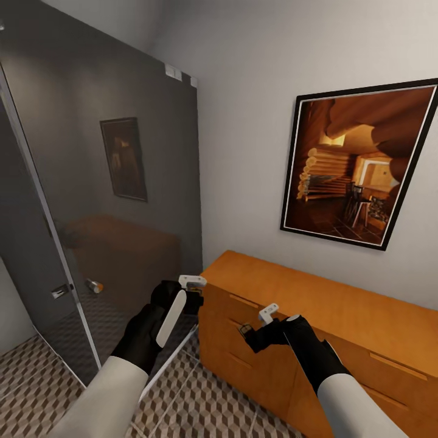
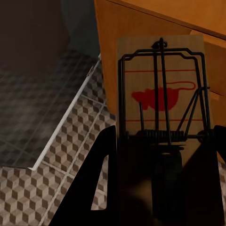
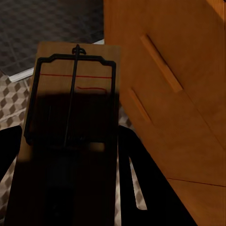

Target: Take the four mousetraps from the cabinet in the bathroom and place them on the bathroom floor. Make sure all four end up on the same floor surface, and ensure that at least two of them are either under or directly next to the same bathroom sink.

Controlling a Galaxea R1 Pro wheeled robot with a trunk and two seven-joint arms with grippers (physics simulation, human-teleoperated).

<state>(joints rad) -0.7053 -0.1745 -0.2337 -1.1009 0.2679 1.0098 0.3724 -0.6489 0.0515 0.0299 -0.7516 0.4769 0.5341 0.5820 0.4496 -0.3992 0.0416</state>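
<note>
While both arms hang in front of the cabinet (image 1: 340, 316), each gripper carries a mousetrap. Left gripper (image 2: 160, 155): its dark fingers (image 2: 101, 183) are closed on the near end of a mousetrap (image 2: 160, 89), which sticks out past the fingertips with the wire frame and red mouse-shaped mark facing the wrist camera; behind it lie the cabinet's orange-brown side and the bathroom floor (image 2: 56, 155) with its cube-pattern tiles. Right gripper (image 3: 70, 155): fingers (image 3: 136, 179) likewise clamped on the near end of a second mousetrap (image 3: 75, 94) (much of the board is in shadow; a thin red line and part of the red mark show near its far end). Beyond it are a cabinet front with two slim bar handles (image 3: 160, 63) and a strip of tiled floor. Head view: the left gripper (image 1: 182, 298) sits just off the cabinet's left end, above the floor tiles (image 1: 201, 395); the right gripper (image 1: 255, 334) is against the cabinet's front face, below the top edge. Both traps are held clear of the floor. A glass shower screen (image 1: 109, 201) stands to the left of the cabinet, and a black-framed picture (image 1: 359, 164) of a wooden interior hangs on the wall above the cabinet.
</note>
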